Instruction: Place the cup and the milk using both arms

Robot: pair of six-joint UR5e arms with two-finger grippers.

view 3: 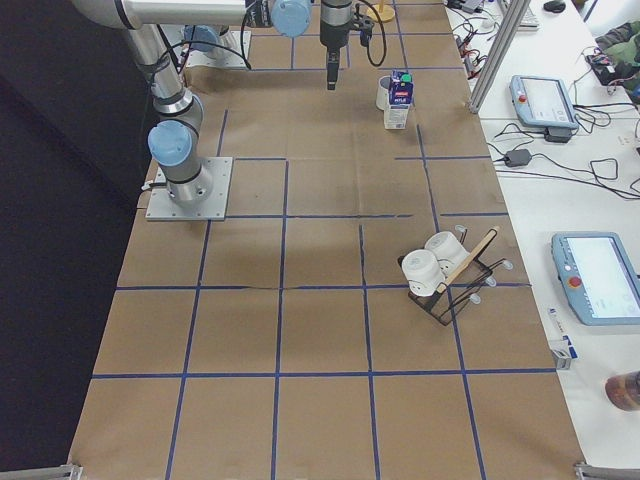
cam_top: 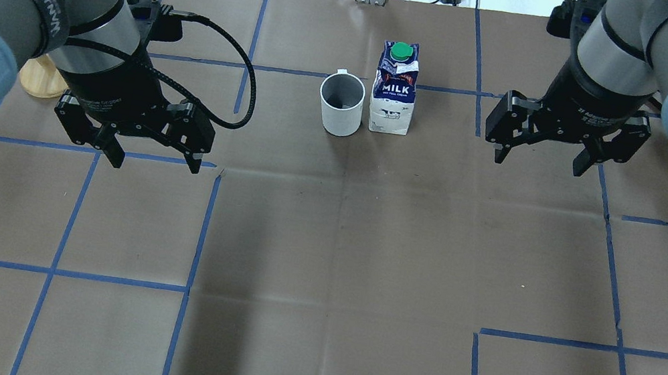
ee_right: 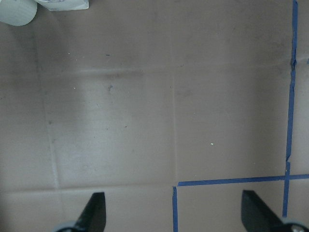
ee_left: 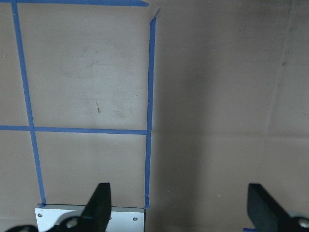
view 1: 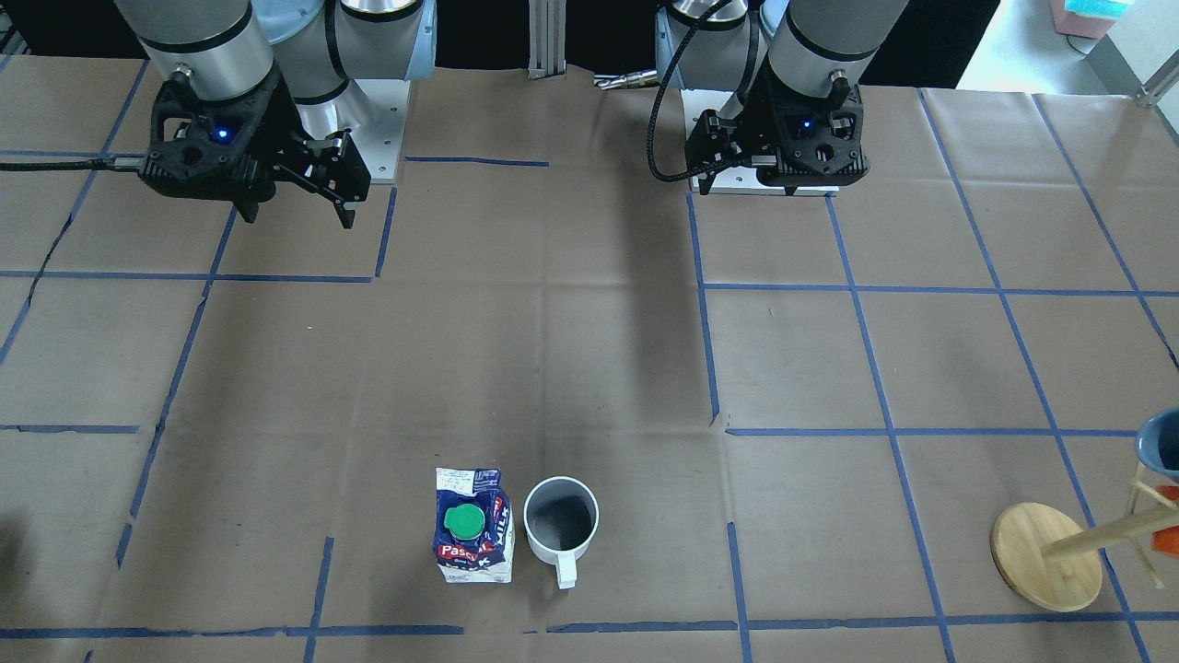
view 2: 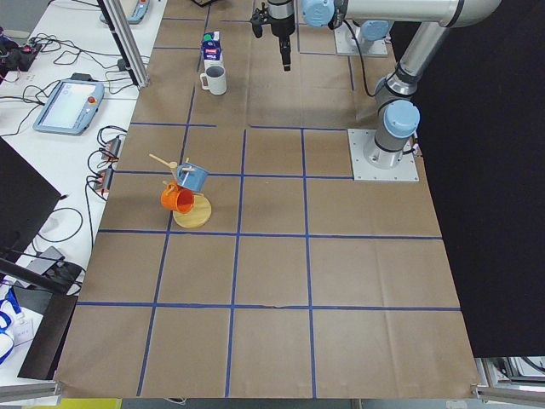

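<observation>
Two hands hang above the brown-papered tabletop [cam_top: 337, 249], well apart from each other. The left hand [cam_top: 155, 163] and the right hand [cam_top: 538, 162] each have their fingers spread wide with nothing between them. The cup [cam_top: 341, 105] and the milk [cam_top: 395, 89] stand upright at the far middle of the tabletop, the milk just beside the cup on the robot's right, and neither hand is near them. The overhead view shows the carton's white "MILK" lettering but only a sliver of the cup's handle behind its rim. The front-facing view looks down on the green cap [view 1: 463, 522] and the dented gable, shows the handle pointing away from the robot, and reveals a thin strip of paper between the two things. The right wrist view catches only their bases in its top left corner, with bare paper and blue tape [ee_right: 289, 96] below. The left wrist view holds neither, only tape lines and a corner of a pale base plate [ee_left: 125, 220] beside one black fingertip. A wooden stand [view 2: 192, 215] carrying an orange and a blue mug is whole only in the exterior left view, and a black wire rack [view 3: 435, 310] with white cups appears only in the exterior right view.
</observation>
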